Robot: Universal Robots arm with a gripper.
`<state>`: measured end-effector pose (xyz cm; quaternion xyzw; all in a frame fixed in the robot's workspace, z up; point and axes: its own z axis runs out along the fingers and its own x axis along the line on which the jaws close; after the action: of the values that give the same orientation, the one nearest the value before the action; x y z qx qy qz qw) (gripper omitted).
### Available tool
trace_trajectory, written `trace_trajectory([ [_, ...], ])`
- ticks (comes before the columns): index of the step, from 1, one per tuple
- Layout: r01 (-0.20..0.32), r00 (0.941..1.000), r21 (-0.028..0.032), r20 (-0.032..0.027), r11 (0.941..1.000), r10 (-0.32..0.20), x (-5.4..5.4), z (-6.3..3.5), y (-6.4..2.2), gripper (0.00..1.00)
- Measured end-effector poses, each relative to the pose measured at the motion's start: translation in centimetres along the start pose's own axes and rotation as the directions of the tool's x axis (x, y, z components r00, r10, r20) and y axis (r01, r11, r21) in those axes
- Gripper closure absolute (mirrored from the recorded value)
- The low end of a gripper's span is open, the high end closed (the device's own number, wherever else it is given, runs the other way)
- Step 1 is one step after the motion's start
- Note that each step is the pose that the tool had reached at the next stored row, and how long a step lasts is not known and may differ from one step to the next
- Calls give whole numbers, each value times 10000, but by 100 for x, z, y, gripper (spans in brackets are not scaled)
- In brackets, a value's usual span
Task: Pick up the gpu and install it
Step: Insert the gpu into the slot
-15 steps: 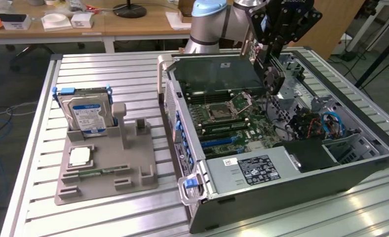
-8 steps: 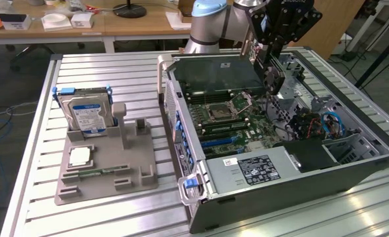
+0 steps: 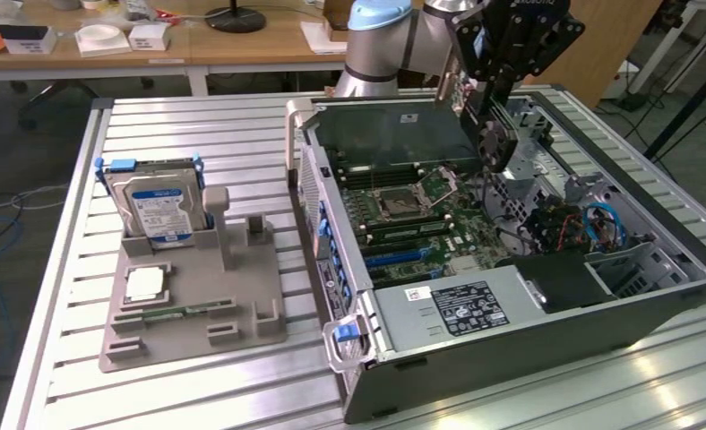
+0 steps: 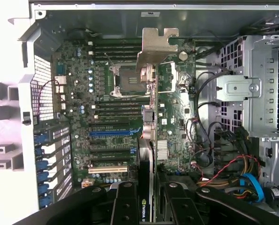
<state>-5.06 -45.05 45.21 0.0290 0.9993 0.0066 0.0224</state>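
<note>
- gpu (image 4: 154,56): dull silver metal bracket, green circuit board.
- computer case (image 3: 532,358): dark matt painted metal.
- table (image 3: 185,125): ribbed, brushed bright metal.
- parts holder (image 3: 185,336): matt grey plastic.
- hard drive (image 3: 156,210): glossy paper label.
- desk (image 3: 270,40): smooth wood.

Slatted table (image 3: 174,134): computer case (image 3: 509,367), grey holder (image 3: 162,345)

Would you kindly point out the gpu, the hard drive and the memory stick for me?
gpu (image 4: 156,47): wrist view, on its silver end bracket.
hard drive (image 3: 157,208): exterior view, on its blue-white label.
memory stick (image 3: 188,312): exterior view, on the middle of its green board.
</note>
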Motion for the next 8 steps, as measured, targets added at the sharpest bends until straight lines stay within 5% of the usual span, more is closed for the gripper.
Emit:
trace_trajectory([
  [8, 429, 9991, -19, -6, 9991, -429, 0, 0, 0, 74],
])
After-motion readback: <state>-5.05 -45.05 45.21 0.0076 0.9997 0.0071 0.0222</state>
